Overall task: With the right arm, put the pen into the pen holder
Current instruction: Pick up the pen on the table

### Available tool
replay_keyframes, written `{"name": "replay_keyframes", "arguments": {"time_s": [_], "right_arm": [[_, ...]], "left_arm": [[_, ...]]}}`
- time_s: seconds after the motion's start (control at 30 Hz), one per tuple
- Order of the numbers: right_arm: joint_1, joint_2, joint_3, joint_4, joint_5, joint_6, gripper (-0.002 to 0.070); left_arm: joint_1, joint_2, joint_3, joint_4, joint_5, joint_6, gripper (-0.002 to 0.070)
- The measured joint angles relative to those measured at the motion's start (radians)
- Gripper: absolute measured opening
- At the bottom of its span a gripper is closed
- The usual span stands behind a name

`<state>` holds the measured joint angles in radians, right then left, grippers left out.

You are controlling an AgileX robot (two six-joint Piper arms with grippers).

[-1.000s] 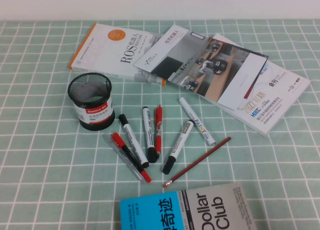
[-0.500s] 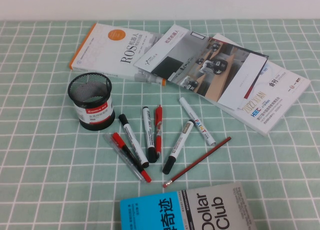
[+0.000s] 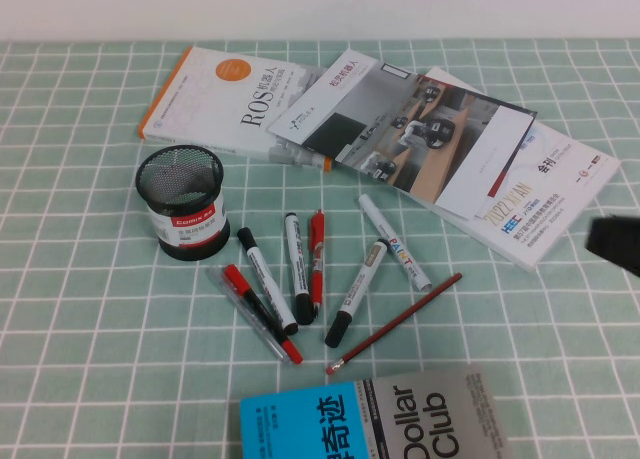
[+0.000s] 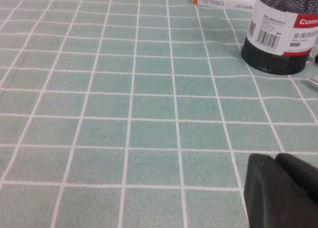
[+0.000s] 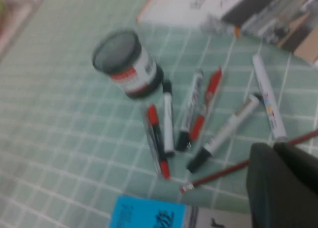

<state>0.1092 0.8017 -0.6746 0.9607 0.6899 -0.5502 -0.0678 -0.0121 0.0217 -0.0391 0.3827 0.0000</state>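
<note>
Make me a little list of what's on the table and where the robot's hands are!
pen: all-white marker lying flat among other pens, untouched
pen holder: black mesh cup standing upright, left of the pens
right gripper: shut, at the table's right edge, holding nothing
left gripper: low over bare tablecloth, away from the pens
books: behind the pens, and one in front of them

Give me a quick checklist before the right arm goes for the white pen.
1. Pen lying free on the table, nothing on top: ok.
2. Pen holder upright, mouth open: ok.
3. Right gripper ready to grasp: not ok, fingers shut, above the table on the robot's right, apart from the pen.
4. Black-capped marker crowding the pen: not ok, close beside it.
5. Left gripper clear of the work: ok, low over bare table.
</note>
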Motion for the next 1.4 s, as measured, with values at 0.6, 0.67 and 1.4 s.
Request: {"name": "replay_keyframes", "arguments": {"time_s": [0.6, 0.67, 1.4], "right_arm": [[0.353, 0.82, -0.765, -0.762, 0.311, 0.496, -0.0017], [0.376, 0.93, -0.872, -0.771, 0.378, 0.496, 0.0], [0.425, 1.459, -1.337, -0.94, 0.536, 0.499, 0.03]], "left_arm": [[0.0, 0.0, 0.0, 0.0, 0.0, 0.0, -0.0006], [0.0, 0.0, 0.0, 0.0, 0.0, 0.0, -0.0006], [0.0, 0.0, 0.0, 0.0, 0.0, 0.0, -0.0006]]}}
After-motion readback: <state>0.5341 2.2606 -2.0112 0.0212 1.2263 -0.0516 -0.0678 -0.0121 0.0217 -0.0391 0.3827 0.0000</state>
